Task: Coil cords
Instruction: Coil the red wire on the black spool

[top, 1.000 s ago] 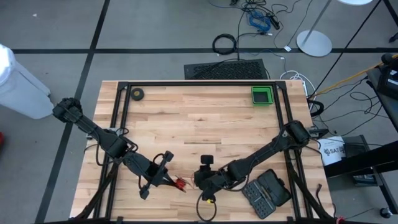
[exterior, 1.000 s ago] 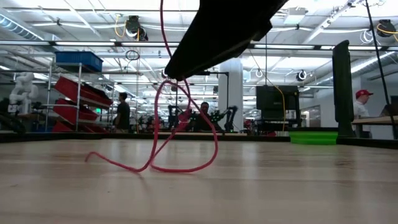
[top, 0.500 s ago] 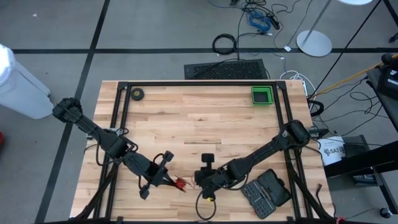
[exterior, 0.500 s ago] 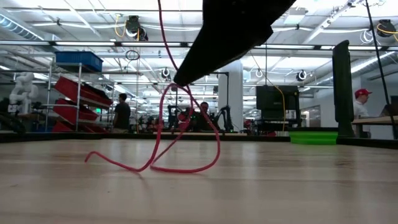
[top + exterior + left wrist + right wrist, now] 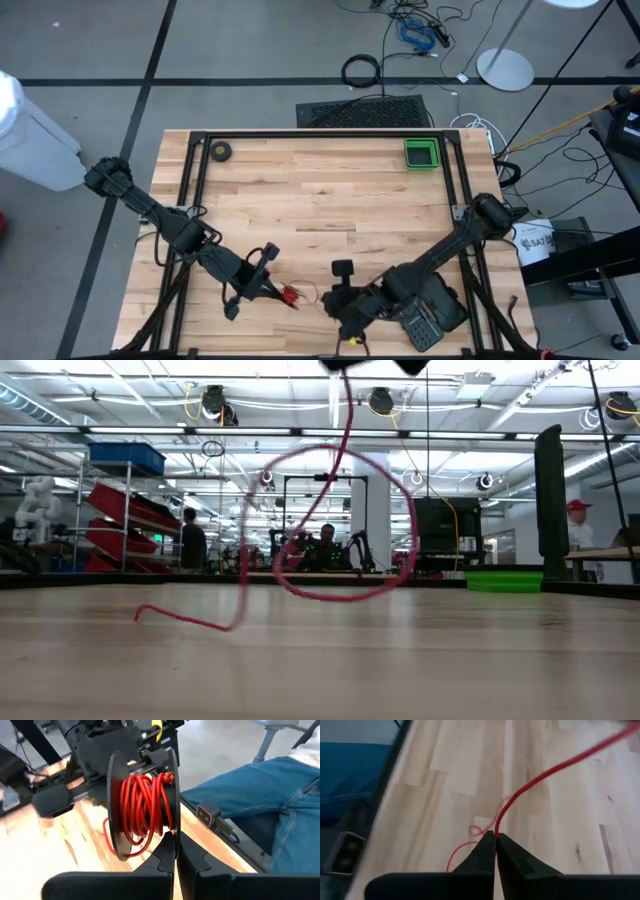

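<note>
The cord is a thin red wire, partly wound on a black spool. My left gripper is shut on the spool near the table's near edge. From the spool the loose wire runs to my right gripper, which is shut on it a little to the right. In the low view the wire hangs in a round loop above the table. Its tail rests on the wood. My left gripper pinches the rim of the spool's near flange between its two fingers. The spool stands on edge above the fingertips, clear of the table, with the red windings on its core. My right gripper pinches a single strand of the red wire at its fingertips, coming slanting down from the spool. From the fingers the strand rises away toward the spool, and a slack curl hangs above the wood below.
A green tray stands at the far right and a small dark tape roll at the far left. A black case lies at the near right, beside my right arm. A person's legs in blue trousers are just off the near edge.
My right gripper has gone up and toward the table's near right with the red wire in its fingers. The wire's loop, which lay with its bottom on the table, now hangs clear as a rounder loop. Only its tail stays on the wood.
</note>
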You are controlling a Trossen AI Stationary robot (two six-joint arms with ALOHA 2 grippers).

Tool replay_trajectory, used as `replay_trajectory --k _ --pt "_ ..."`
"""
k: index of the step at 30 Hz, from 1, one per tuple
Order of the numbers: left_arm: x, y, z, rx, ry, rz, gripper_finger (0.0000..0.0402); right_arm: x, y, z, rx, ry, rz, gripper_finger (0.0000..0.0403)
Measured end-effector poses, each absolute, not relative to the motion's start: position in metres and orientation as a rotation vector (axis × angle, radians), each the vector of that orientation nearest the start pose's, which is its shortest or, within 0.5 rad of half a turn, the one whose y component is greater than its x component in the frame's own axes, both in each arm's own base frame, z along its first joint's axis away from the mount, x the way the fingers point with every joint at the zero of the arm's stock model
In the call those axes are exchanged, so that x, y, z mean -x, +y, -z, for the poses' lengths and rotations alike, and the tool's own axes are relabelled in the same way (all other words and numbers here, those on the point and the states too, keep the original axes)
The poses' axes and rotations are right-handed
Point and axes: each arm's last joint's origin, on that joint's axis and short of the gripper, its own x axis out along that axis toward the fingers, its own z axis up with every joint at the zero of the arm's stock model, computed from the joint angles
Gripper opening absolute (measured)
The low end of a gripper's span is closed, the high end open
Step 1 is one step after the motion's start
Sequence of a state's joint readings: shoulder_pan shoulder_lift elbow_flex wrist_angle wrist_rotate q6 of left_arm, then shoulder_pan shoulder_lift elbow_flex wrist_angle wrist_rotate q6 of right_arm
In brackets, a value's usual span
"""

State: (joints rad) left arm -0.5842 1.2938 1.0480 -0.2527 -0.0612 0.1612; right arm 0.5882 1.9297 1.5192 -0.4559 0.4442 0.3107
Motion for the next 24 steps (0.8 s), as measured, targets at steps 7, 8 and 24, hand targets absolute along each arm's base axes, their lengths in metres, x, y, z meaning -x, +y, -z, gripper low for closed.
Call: replay_trajectory --k 7,8,24 --pt "-0.242 -0.156 -0.317 -0.363 0.346 0.505 0.0006 -0.344 0.247 -0.251 0.113 0.777 -0.069 0.0" --pt "-0.243 -0.155 -0.317 -0.369 0.345 0.477 0.0006 -0.341 0.251 -0.253 0.11 0.785 -0.078 0.0" --pt "-0.242 -0.153 -0.308 -0.312 0.447 0.447 0.0006 -0.32 0.276 -0.296 0.29 0.667 0.014 0.0"
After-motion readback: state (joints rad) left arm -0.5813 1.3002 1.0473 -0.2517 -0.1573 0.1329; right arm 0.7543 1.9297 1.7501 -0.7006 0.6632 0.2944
